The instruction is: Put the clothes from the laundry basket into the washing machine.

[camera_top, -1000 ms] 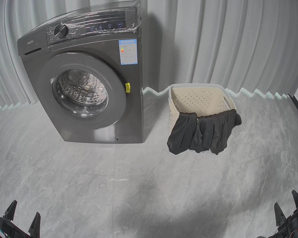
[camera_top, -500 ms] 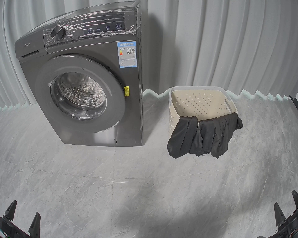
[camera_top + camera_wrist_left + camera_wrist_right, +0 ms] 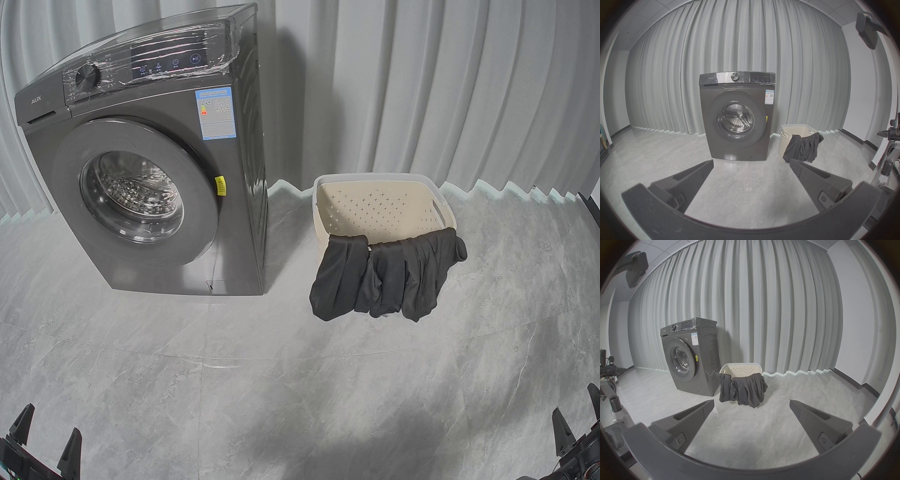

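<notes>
A dark grey washing machine (image 3: pixel 156 187) stands on the floor at the left, its round glass door (image 3: pixel 132 197) facing me and apparently closed. To its right sits a cream laundry basket (image 3: pixel 375 180). Dark clothes (image 3: pixel 387 275) hang over the basket's front rim, down to the floor. My left gripper (image 3: pixel 49 431) is open at the bottom left corner, far from both. At the bottom right, my right gripper (image 3: pixel 576 412) is open too. The left wrist view has the machine (image 3: pixel 737 118) and clothes (image 3: pixel 803 148) beyond the open left gripper (image 3: pixel 751 164). The right wrist view looks past the open right gripper (image 3: pixel 750 403) at the clothes (image 3: pixel 743 390).
Pale pleated curtains (image 3: pixel 406 94) hang behind the machine and the basket. A wide stretch of grey marble floor (image 3: pixel 281 387) lies between me and them. My own other arm and head mount show at one side of each wrist view.
The whole head picture has shifted left and slightly down, so the camera has moved. The machine, basket and clothes keep their places relative to each other, and both grippers stay put.
</notes>
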{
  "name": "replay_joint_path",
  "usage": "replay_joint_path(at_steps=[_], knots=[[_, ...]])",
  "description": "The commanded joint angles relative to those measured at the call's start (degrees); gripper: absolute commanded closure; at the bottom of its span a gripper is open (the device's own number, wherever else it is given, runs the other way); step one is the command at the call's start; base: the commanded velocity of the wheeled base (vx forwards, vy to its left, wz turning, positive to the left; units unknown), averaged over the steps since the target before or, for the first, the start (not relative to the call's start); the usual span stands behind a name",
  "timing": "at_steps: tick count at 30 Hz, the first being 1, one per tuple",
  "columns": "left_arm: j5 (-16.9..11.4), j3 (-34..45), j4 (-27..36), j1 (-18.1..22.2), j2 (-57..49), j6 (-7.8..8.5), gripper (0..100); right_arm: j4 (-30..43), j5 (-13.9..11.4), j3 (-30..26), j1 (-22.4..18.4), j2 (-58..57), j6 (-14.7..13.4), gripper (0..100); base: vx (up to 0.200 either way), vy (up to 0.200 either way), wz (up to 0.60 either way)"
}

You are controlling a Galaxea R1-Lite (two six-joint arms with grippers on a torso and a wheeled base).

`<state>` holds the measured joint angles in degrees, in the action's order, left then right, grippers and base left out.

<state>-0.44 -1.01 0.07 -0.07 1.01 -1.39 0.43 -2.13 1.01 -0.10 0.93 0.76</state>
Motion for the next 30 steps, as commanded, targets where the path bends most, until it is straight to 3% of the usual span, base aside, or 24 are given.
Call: replay_joint_path(at_steps=[1,14,26,30], knots=[[0.00,0.92,0.01,0.07,-1.01,-0.02,0,0.01,0.02,-0.92,0.01,-0.93,-0.05,0,0.000,0.000,0.00],[0.00,0.92,0.01,0.07,-1.01,0.07,0,0.01,0.02,-0.92,0.01,-0.93,0.04,0,0.000,0.000,0.00],[0.00,0.92,0.01,0.07,-1.01,-0.02,0,0.01,0.02,-0.92,0.01,-0.93,0.04,0,0.200,0.000,0.00],[0.09,0.92,0.01,-0.01,-1.01,-0.02,0,0.01,0.02,-0.92,0.01,-0.93,0.04,0,0.000,0.000,0.00]])
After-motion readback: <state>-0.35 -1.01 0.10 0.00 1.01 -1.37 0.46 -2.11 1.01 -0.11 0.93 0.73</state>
